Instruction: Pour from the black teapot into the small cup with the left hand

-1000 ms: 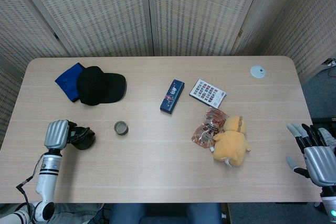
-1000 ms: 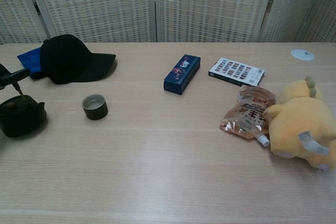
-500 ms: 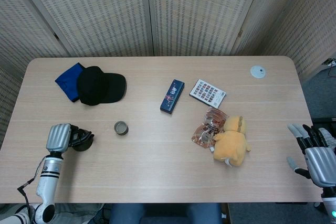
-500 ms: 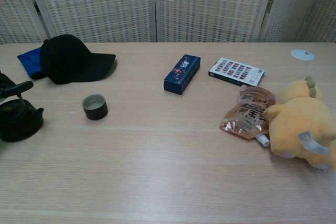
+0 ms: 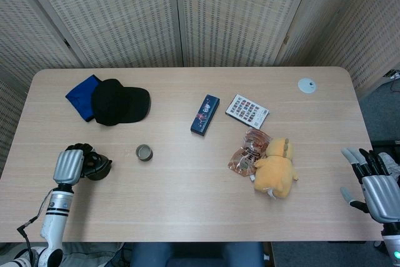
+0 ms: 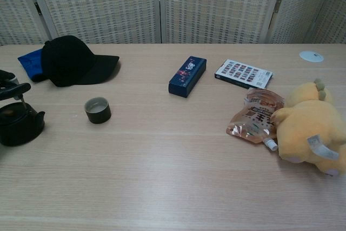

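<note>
My left hand (image 5: 69,166) grips the black teapot (image 5: 97,166) at the desk's (image 5: 187,204) near left edge; the small cup (image 5: 144,152) lies toward two o'clock, well nearer than my open right hand (image 5: 378,195).

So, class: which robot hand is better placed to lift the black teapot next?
The left robot hand: it is right at the black teapot, near the small cup. The right robot hand hangs open off the right table edge.
</note>
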Tool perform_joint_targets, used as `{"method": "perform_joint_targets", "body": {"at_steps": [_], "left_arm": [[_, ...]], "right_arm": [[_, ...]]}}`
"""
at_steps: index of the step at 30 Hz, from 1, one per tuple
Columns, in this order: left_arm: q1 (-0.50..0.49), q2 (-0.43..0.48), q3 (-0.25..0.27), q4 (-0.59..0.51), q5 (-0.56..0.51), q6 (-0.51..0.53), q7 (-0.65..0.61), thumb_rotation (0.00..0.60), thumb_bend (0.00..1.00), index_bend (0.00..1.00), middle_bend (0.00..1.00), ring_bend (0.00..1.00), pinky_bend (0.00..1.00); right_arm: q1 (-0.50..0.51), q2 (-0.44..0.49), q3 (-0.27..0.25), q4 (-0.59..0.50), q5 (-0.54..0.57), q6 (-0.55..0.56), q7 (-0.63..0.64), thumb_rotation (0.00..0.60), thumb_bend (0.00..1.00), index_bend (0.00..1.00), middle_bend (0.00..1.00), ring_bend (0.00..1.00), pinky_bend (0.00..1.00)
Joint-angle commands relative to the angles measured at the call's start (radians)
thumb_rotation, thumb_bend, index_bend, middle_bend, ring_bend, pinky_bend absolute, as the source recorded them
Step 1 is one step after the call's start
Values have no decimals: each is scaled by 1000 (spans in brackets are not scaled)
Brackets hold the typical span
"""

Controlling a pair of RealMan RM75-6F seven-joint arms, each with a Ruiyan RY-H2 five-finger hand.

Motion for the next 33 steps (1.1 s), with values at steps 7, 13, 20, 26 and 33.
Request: {"method": "perform_joint_targets", "body": {"at_steps": [7, 13, 20, 26, 33], "left_arm": [[19, 24, -4, -49, 14, 39, 0, 114, 138, 379, 208, 166, 136], [37, 44, -10, -86, 28, 82, -11, 132, 138, 347, 188, 148, 130], [79, 94, 1, -171, 44, 139, 6, 134, 138, 347, 187, 148, 127], [129, 158, 27, -290, 52, 188, 61, 137, 138, 347, 187, 146, 124], [193, 216, 59, -394, 59, 250, 109, 189, 138, 347, 187, 146, 102]], "right_arm": [[17, -1, -8, -2, -20, -23, -6, 600, 290, 30, 91, 0, 11], [27, -3, -18, -4, -46, -33, -13, 600, 289, 30, 91, 0, 11], [35, -4, -22, -1, -59, -37, -14, 600, 289, 30, 91, 0, 10], [40, -11, -21, 3, -65, -34, -18, 600, 290, 30, 91, 0, 11], [44, -21, -20, 10, -81, -23, -24, 600, 289, 30, 91, 0, 11]]}}
